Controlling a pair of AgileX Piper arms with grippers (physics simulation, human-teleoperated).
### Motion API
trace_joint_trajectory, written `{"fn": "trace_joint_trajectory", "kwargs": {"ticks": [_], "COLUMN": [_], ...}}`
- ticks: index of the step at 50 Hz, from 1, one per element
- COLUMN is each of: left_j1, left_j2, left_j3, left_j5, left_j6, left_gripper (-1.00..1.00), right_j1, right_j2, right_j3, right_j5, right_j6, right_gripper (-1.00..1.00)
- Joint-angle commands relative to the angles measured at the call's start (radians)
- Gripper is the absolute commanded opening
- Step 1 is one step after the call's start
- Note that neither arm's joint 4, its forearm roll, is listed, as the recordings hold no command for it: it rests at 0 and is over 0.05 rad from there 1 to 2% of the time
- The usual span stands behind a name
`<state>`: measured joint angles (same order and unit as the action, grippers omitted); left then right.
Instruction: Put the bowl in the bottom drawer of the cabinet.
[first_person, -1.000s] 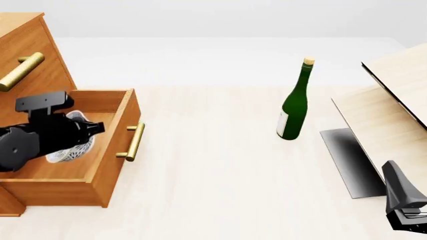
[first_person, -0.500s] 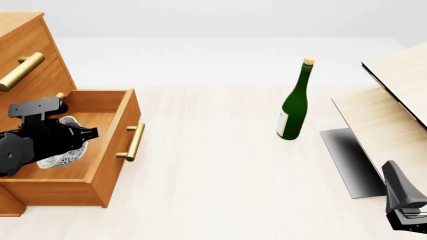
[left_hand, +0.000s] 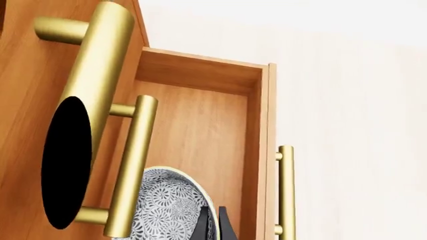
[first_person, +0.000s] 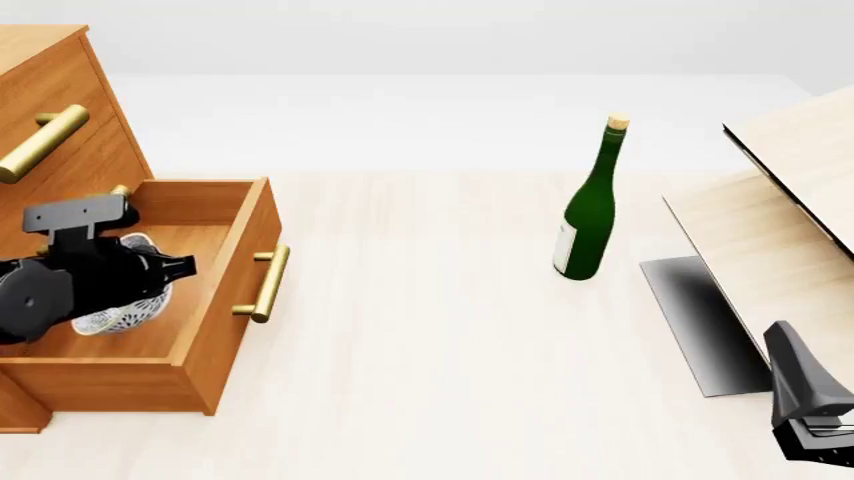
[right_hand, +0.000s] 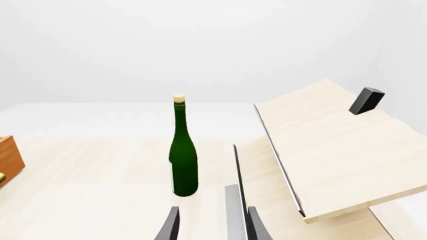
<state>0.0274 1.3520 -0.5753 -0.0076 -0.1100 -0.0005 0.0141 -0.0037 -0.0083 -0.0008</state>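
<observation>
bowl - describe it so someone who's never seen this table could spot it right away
On the table's left stands the large orange-brown wooden cabinet; its bottom drawer is pulled open. Inside the drawer, at the black left tool, is the small round white bowl with a fine grey-blue speckled pattern. It is the only patterned thing, far shorter than the green glass bottle.

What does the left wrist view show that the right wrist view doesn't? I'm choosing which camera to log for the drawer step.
Only the left wrist view shows the bowl in the left hand, inside the open bottom drawer, under the cabinet's upper brass handles. Only the right wrist view shows the green bottle standing upright, the pale wooden boards and the right hand, open and holding nothing. Both share the light tabletop; the right wrist view catches just a corner of the cabinet.
</observation>
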Motion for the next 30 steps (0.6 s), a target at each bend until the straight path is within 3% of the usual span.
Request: {"fn": "trace_joint_trajectory", "kwargs": {"ticks": [1, 30], "left_j1": [0.02, 0.004], "left_j2": [0.022, 0.055], "left_j3": [-0.011, -0.011], "left_j5": [-0.01, -0.039], "left_j6": [0.029, 0.011], "left_gripper": [-1.0, -1.0], "right_j1": [0.0, 0.0], "right_j2": [0.0, 0.0], "right_j3": [0.0, 0.0], "right_j5": [0.0, 0.0], "right_j6": [0.0, 0.0], "right_gripper": [1.0, 1.0]}}
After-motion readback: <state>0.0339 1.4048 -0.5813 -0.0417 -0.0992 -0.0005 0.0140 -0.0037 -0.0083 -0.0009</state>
